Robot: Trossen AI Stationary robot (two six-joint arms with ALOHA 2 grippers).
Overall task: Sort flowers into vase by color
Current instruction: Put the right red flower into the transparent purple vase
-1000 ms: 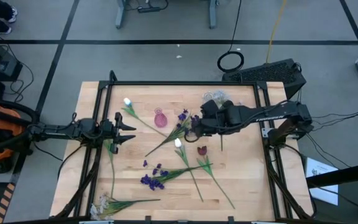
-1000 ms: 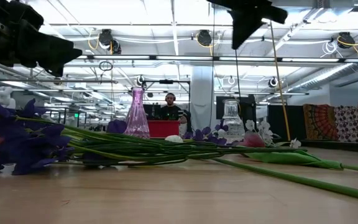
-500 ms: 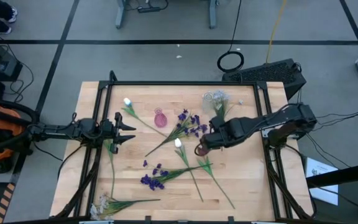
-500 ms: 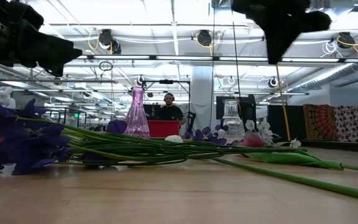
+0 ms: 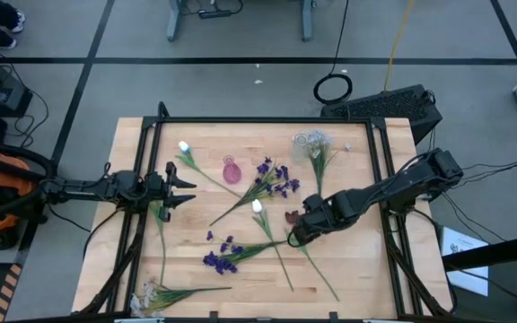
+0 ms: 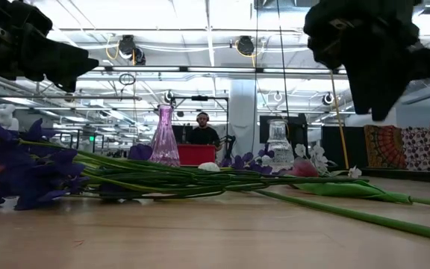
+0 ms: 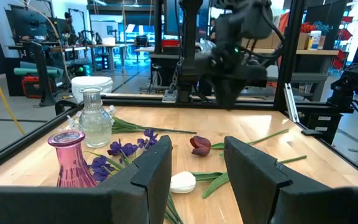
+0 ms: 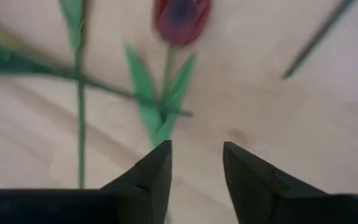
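Over the last second my right arm swung away from the purple flowers (image 5: 275, 179) and the clear vase (image 5: 301, 141) and drew back toward the front of the tabletop (image 5: 357, 260), so that my right gripper (image 5: 296, 235) hung just beyond the dark red tulip (image 5: 292, 215), over its stem and leaves. Nothing on the tabletop had shifted in that time. The gripper's fingers (image 8: 146, 174) stood apart with nothing between them, and through the gap I saw the tulip's leaves (image 8: 160, 109) and, farther on, its red head (image 8: 180, 18).

I judged this to be the approach for picking up the red tulip by its stem. Sorting was barely begun: the white tulip (image 5: 258, 205), a second purple bunch (image 5: 220, 259) and a white spray (image 5: 151, 296) near the front left corner all lay flat on the wood, as did another white tulip (image 5: 184, 147) by the pink vase (image 5: 232, 170), which stood empty as far as I could tell. Only a white spray (image 5: 317, 144) sat at the clear vase.

My left gripper (image 5: 187, 187) waited at the left edge, fingers apart and empty.
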